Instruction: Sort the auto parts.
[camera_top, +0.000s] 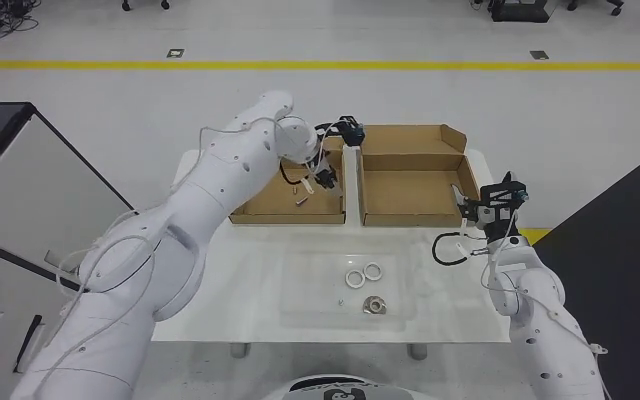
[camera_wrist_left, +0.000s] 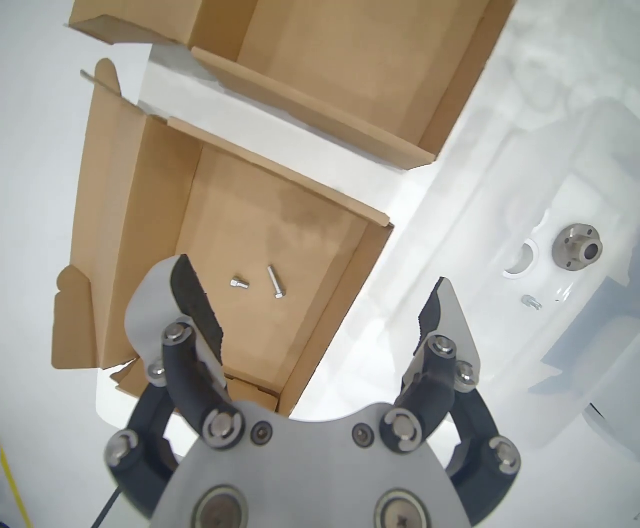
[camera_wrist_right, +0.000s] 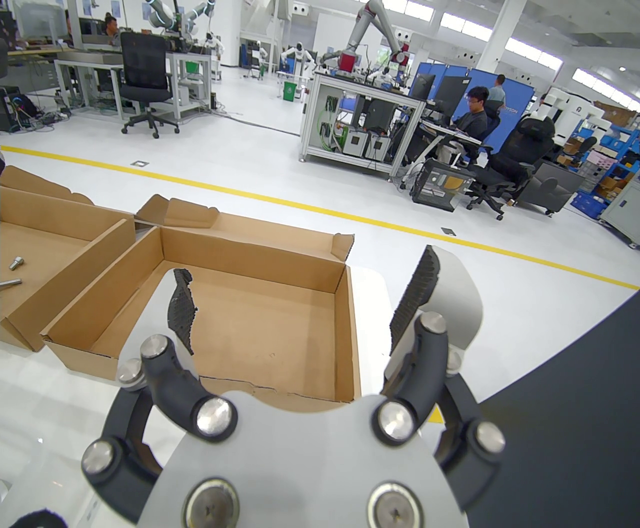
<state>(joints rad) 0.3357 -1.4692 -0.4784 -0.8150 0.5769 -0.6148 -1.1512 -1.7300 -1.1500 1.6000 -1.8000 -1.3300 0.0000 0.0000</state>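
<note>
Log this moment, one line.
left tool open at bolt box | two bolts inside | right tool open by other box | rings, flange in tray

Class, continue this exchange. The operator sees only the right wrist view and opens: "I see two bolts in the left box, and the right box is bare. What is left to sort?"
Observer: A clear tray near the table's front edge holds two white rings and a metal flange.
Operator: Anything smaller in there?
Observer: Yes, one small bolt lies near the flange.
Operator: Where is the other arm?
Observer: The left gripper is open above an edge of the left box, holding nothing.
</note>
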